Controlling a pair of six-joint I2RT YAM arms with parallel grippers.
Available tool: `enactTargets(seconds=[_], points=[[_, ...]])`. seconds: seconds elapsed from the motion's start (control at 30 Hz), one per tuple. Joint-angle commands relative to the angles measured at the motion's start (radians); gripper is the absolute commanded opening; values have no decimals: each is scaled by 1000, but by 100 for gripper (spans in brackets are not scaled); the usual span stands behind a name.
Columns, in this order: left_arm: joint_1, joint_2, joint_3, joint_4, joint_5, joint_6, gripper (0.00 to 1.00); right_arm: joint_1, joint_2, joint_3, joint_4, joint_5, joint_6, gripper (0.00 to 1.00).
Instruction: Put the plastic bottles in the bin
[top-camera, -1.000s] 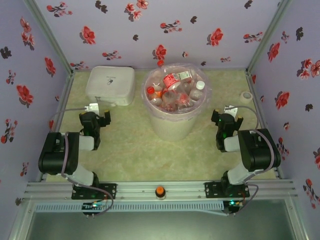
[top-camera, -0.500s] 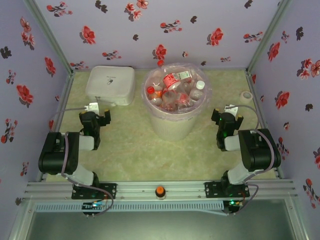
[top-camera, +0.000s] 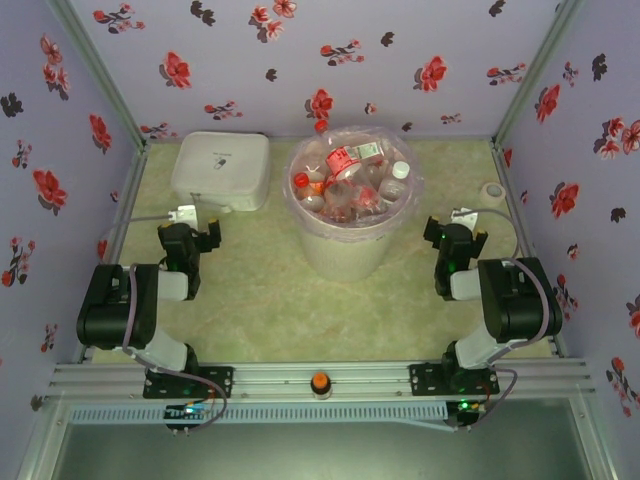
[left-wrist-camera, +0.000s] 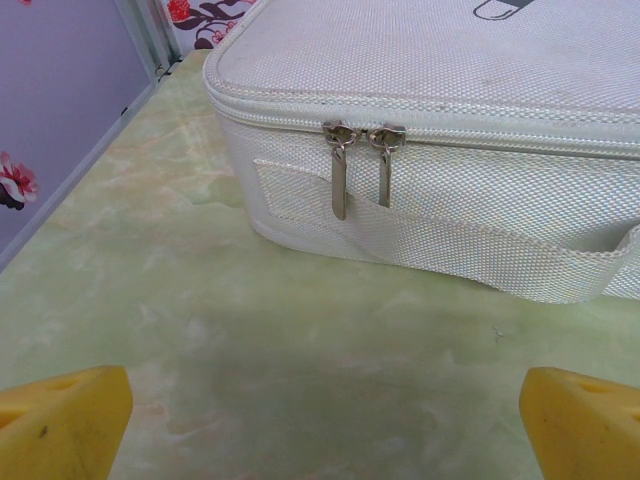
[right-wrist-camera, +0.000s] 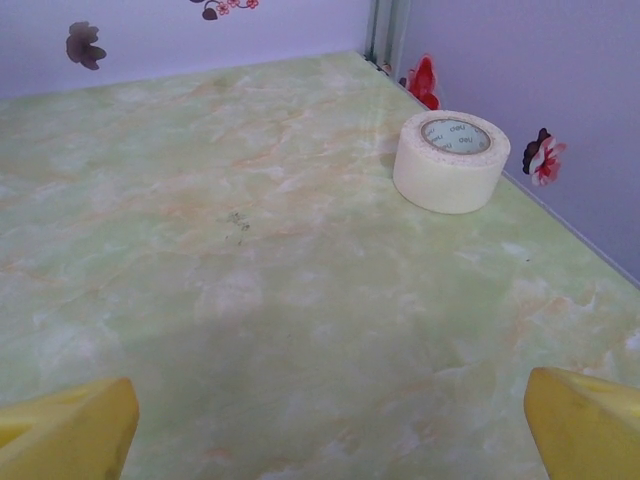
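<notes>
- Bin (top-camera: 352, 252): stood upper centre of the overhead view on the green surface (top-camera: 260, 300), between the 2 arms and so within reach of both.
- Plastic bottles (top-camera: 350, 180): all those visible lay heaped inside the bin up to its rim, so the task looked complete.
- Left hand (top-camera: 193, 231): lower left, jaws fully apart, holding nothing, facing a white zip case (left-wrist-camera: 450, 150).
- Right hand (top-camera: 455, 233): lower right, jaws fully apart, empty, pointed toward a tape roll (right-wrist-camera: 450, 160).
- Both hands were low and clear of the bin, judged parked.
</notes>
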Motion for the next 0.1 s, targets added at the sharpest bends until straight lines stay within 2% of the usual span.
enactTargets(seconds=[0.0, 0.07], points=[[7, 1, 5, 36, 10, 9, 100, -9, -11, 16, -9, -17, 20, 99], [7, 0, 4, 36, 10, 9, 100, -8, -10, 14, -4, -16, 19, 99]])
